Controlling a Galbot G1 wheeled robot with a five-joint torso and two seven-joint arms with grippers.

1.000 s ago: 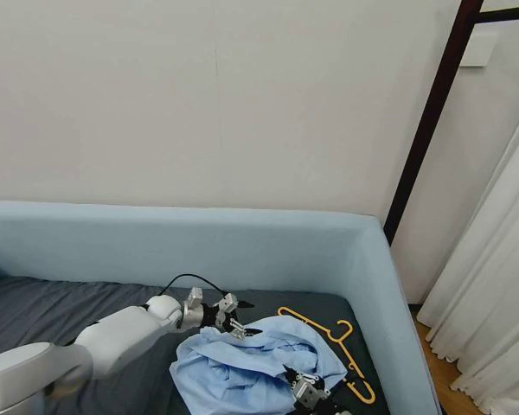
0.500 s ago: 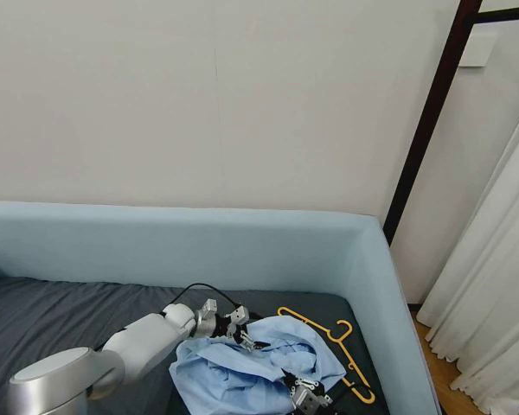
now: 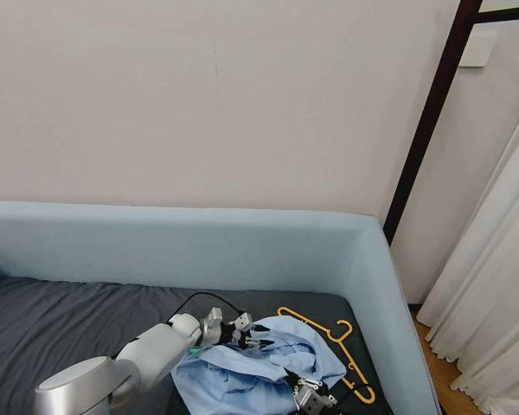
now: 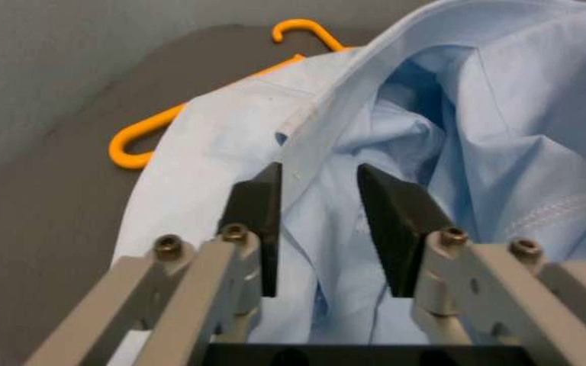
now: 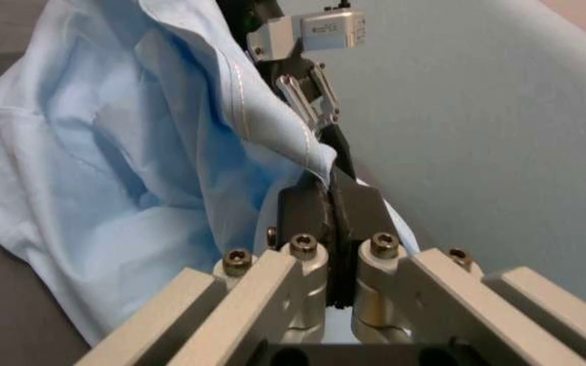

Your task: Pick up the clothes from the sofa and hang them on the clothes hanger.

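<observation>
A crumpled light blue shirt (image 3: 251, 370) lies on the sofa's dark grey seat (image 3: 60, 320), near the right armrest. An orange hanger (image 3: 344, 339) lies partly under its far side; its hooks (image 4: 161, 130) stick out past the cloth. My left gripper (image 3: 245, 333) hovers at the shirt's top edge, open, its fingers (image 4: 257, 221) straddling a collar fold (image 4: 319, 164) just beneath. My right gripper (image 5: 326, 202) is at the shirt's near edge (image 3: 307, 396), shut on a lifted hem of the shirt (image 5: 262, 99). The left gripper (image 5: 308, 84) shows farther off beyond that hem.
The light blue sofa back (image 3: 199, 246) and right armrest (image 3: 382, 337) wall in the seat. A dark rack post (image 3: 426, 130) rises beyond the armrest, beside a white curtain (image 3: 493, 303). Wood floor (image 3: 441, 372) shows at the right.
My left gripper has come down and now sits over the shirt's top edge. The right gripper has stayed at the shirt's near edge.
</observation>
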